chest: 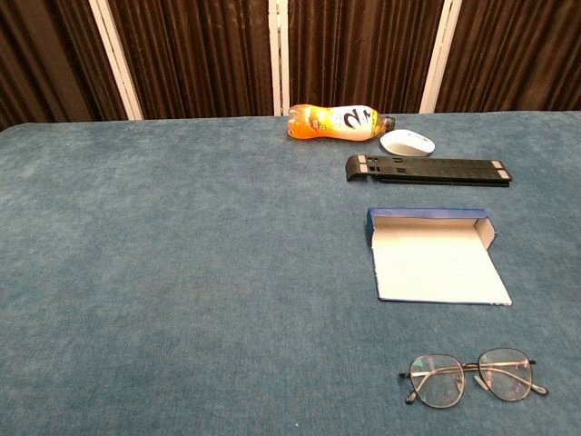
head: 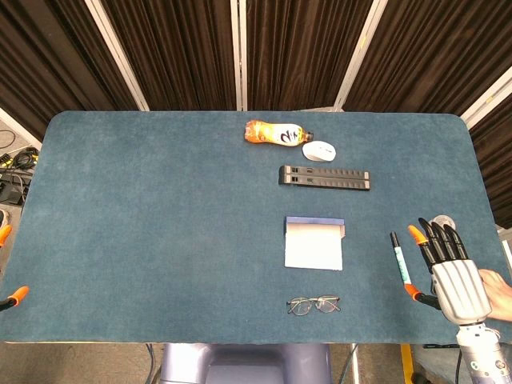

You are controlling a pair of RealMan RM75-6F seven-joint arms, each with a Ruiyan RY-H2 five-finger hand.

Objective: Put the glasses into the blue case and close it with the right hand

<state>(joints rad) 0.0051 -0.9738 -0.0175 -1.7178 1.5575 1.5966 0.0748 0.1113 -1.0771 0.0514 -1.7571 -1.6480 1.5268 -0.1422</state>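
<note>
Thin-framed glasses [head: 314, 304] [chest: 472, 376] lie flat near the table's front edge, lenses up. Just behind them the blue case [head: 314, 242] [chest: 434, 254] lies open, its pale lid flap spread toward the glasses. My right hand [head: 448, 268] hovers at the front right with its fingers spread and holding nothing, well to the right of the glasses and case. It does not show in the chest view. Only orange fingertips of my left hand [head: 11, 299] peek in at the left edge; its state is unclear.
A black marker [head: 397, 254] lies just left of my right hand. At the back lie an orange drink bottle [head: 274, 133], a white mouse [head: 320, 150] and a black folded stand [head: 324, 177]. A person's hand [head: 498, 293] shows at the right edge.
</note>
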